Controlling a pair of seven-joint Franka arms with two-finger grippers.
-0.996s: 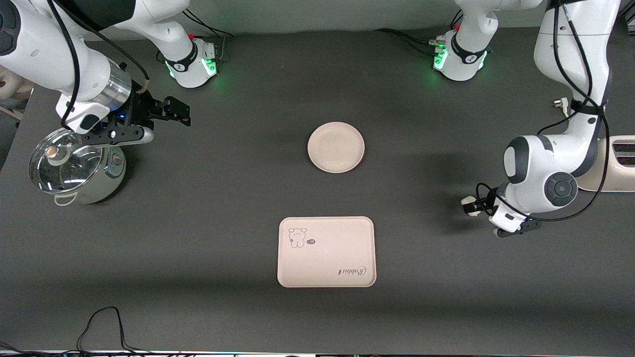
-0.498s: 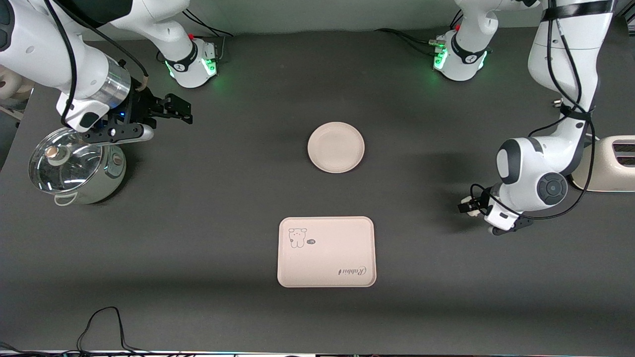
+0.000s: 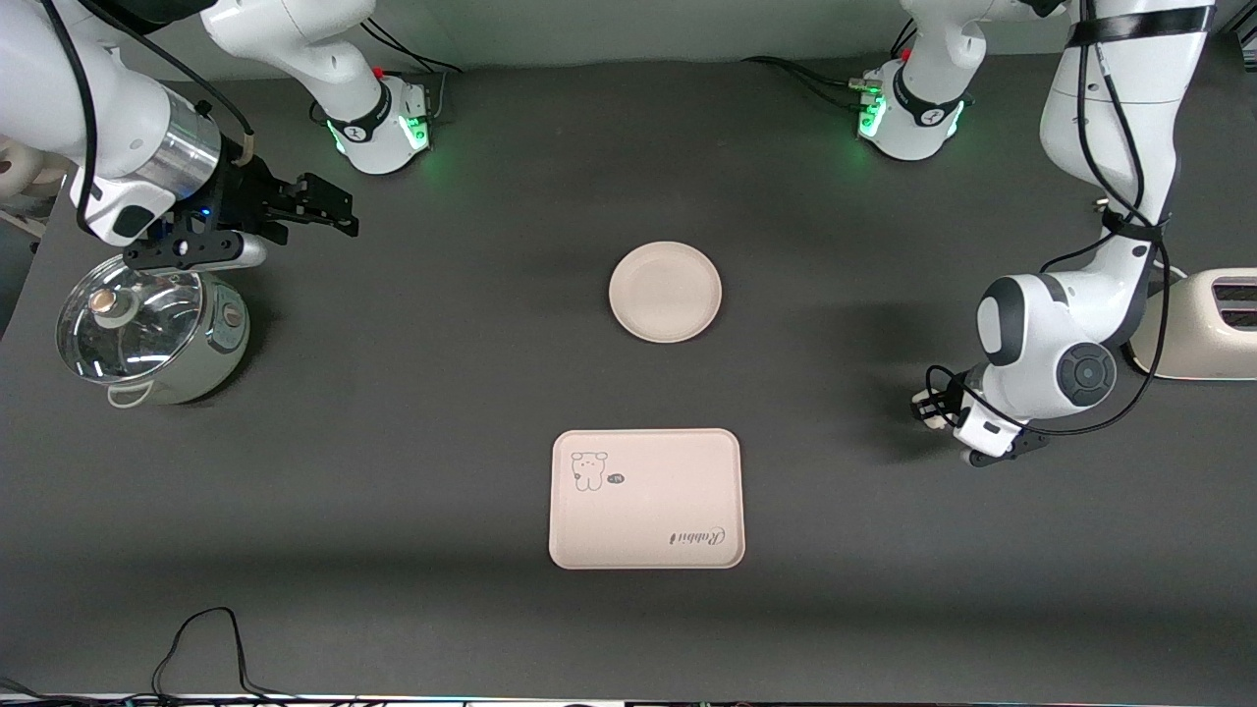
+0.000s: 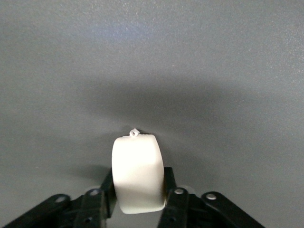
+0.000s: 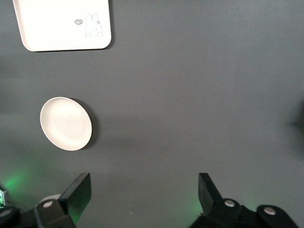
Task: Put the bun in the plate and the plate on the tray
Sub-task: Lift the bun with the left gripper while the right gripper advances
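Two hands work the bench: the left hand (image 4: 137, 202) grips the bun (image 4: 137, 173), while the right hand (image 5: 142, 194), fingers spread, waits high up on the pot's side of the plate.

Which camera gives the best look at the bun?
The left wrist view: the bun fills the middle, pinched between the left gripper's jaws. The front view shows only a white speck at that gripper; the right wrist view shows none of it.

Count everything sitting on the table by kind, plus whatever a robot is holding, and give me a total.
Bun: 1, held in the left hand
Plate: 1
Tray: 1
Pot with glass lid: 1
Toaster: 1
Total: 5
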